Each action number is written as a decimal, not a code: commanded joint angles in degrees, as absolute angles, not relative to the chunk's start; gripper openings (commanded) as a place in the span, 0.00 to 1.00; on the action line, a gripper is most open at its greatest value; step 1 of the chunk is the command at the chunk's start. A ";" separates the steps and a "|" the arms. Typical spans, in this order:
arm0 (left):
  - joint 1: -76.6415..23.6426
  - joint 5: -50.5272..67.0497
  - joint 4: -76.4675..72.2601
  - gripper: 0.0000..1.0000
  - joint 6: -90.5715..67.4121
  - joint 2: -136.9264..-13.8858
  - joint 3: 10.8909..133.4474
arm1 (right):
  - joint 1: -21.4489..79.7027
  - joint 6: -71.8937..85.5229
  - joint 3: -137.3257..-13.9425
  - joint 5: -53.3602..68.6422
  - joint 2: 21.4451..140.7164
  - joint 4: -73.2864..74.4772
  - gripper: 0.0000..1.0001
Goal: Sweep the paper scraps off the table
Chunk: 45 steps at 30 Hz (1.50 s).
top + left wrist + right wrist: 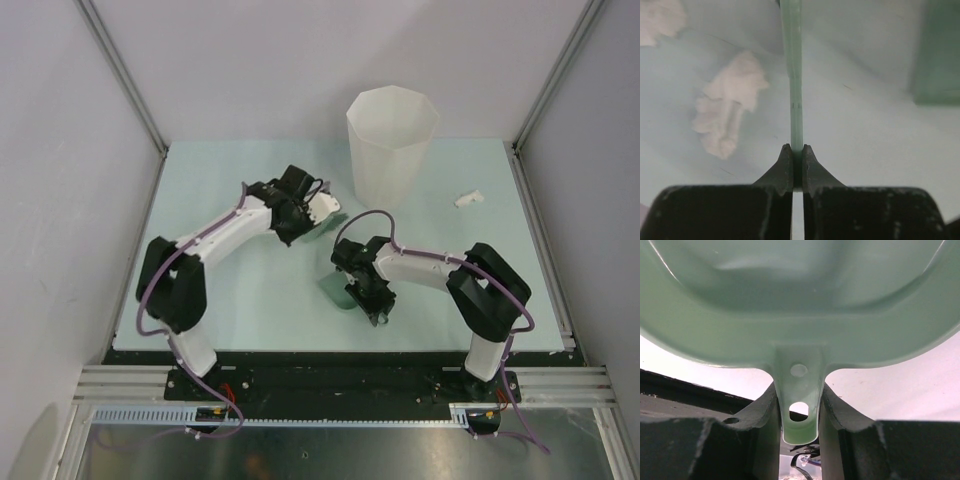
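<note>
Top external view: the tabletop (pixel 250 300) has open room at lower left, and the white bin (pixel 390 140) stands upper centre. The right pincer (pixel 799 400) clamps the dustpan (pixel 800 300) handle. The left pincer (pixel 797 149) pinches a thin green strip (pixel 792 75). The paper scraps (pixel 727 112) lie left of it, and a lone scrap (pixel 468 198) sits near the right edge.
</note>
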<state>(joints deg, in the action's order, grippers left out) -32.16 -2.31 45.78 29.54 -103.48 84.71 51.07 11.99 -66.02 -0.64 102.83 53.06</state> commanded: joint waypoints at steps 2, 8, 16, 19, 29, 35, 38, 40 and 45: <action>-33.84 11.67 49.83 0.00 31.20 -93.17 75.51 | 48.43 10.99 -64.69 -0.53 104.32 48.61 0.00; -34.28 17.05 52.12 0.00 28.75 -85.88 74.96 | 48.34 10.90 -64.95 -0.53 105.56 48.95 0.00; -32.26 7.74 52.12 0.00 25.93 -82.00 85.86 | 49.39 11.60 -64.95 -1.67 104.77 50.89 0.00; -30.68 6.33 52.12 0.00 26.10 -84.37 87.80 | 49.83 11.95 -64.95 -0.97 104.59 51.94 0.00; -28.65 7.64 51.59 0.00 24.43 -97.11 91.49 | 56.16 18.63 -64.95 2.81 98.62 65.12 0.00; -28.83 11.24 51.33 0.00 24.35 -100.98 92.20 | 55.03 19.60 -65.04 3.07 97.55 64.60 0.00; -28.83 13.61 51.33 0.00 24.43 -100.55 90.01 | 52.30 18.11 -65.30 1.85 100.27 63.20 0.00; -28.92 17.39 51.33 0.00 24.52 -99.67 88.16 | 50.55 16.88 -65.74 1.06 102.21 62.23 0.00; -31.19 27.22 51.94 0.00 25.57 -93.61 80.61 | 49.66 13.89 -68.99 -2.90 108.97 59.95 0.00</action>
<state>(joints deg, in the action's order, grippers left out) -28.97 16.01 51.07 25.41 -100.01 84.88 49.93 16.62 -65.91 0.64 104.38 62.43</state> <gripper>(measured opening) 0.036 0.320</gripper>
